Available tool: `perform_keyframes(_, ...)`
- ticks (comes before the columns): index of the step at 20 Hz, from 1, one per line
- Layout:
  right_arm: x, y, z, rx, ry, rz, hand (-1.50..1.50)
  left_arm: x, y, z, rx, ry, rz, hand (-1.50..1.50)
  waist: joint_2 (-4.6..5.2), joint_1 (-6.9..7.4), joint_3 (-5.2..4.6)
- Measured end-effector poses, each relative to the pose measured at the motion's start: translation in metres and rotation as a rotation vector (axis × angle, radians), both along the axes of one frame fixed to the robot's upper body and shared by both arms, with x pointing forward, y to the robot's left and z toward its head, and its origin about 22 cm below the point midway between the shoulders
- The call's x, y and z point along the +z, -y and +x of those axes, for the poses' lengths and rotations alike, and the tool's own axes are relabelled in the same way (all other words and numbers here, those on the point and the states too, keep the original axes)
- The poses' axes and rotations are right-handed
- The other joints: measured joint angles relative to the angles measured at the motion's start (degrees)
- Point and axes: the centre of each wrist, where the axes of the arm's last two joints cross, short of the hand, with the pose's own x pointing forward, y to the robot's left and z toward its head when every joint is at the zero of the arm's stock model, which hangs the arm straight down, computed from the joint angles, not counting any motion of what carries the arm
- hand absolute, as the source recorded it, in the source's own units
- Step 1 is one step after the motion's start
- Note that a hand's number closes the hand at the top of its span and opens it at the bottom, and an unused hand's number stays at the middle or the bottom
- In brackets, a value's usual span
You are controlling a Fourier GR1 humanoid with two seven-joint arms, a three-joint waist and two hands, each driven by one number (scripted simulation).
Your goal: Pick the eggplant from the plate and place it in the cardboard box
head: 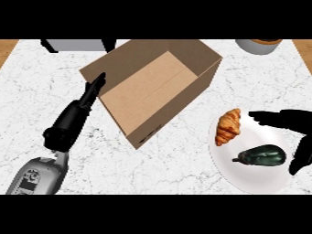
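Eggplant (pixel 263 155), dark green and glossy, is lying on the white plate (pixel 253 183) at the lower right of the frame, toward the plate's right side, with its stub of stem pointing left. Just above it on the same plate a golden croissant (pixel 228 126) is sitting near the left rim, apart from the eggplant. The right hand (pixel 300 132) is hanging over the plate's right edge with its fingers spread wide and straight: some are pointing left above the eggplant, and another is angling down just beside its right end, none of them curling round it. At the lower left the left hand (pixel 77 114) is stretching up from its grey forearm, fingers straight and close together, their tips lying right at the left wall of the cardboard box (pixel 155 87). That box is sitting open near the upper middle of the frame on the white marble counter (pixel 23 105). Farther back, a grey object (pixel 77 45) is showing at the upper left edge and a round pale container (pixel 260 45) at the upper right.
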Motion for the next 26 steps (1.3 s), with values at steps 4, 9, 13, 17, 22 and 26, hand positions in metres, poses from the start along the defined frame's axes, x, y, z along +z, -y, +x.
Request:
perform_keyframes(4,-0.008,-0.014,0.000,0.026,-0.004,-0.002,-1.50,0.000,-0.003,0.002,-0.008,-0.002,0.000,0.00,-0.02,-0.20,-0.04)
perform_keyframes(9,-0.019,-0.016,-0.005,0.050,-0.017,-0.021,-1.50,-0.002,-0.001,0.001,-0.006,0.003,-0.001,0.00,-0.07,-0.16,0.00)
perform_keyframes(13,-0.021,-0.015,-0.007,0.062,-0.022,-0.042,-1.50,0.002,-0.004,0.001,-0.002,-0.012,-0.002,0.00,-0.05,-0.13,-0.18)
perform_keyframes(17,-0.023,-0.018,-0.008,0.080,-0.024,-0.054,-1.50,0.002,-0.004,0.002,-0.004,-0.018,0.003,0.00,-0.25,-0.23,-0.38)
perform_keyframes(22,-0.030,-0.021,-0.018,0.104,-0.010,-0.052,-1.50,0.001,-0.001,0.002,0.001,-0.022,0.003,0.00,-0.52,-0.23,-0.66)
perform_keyframes(26,-0.031,-0.027,-0.020,0.123,-0.002,-0.079,-1.50,0.000,0.001,-0.001,0.011,-0.015,0.009,0.00,-0.56,-0.43,-0.84)
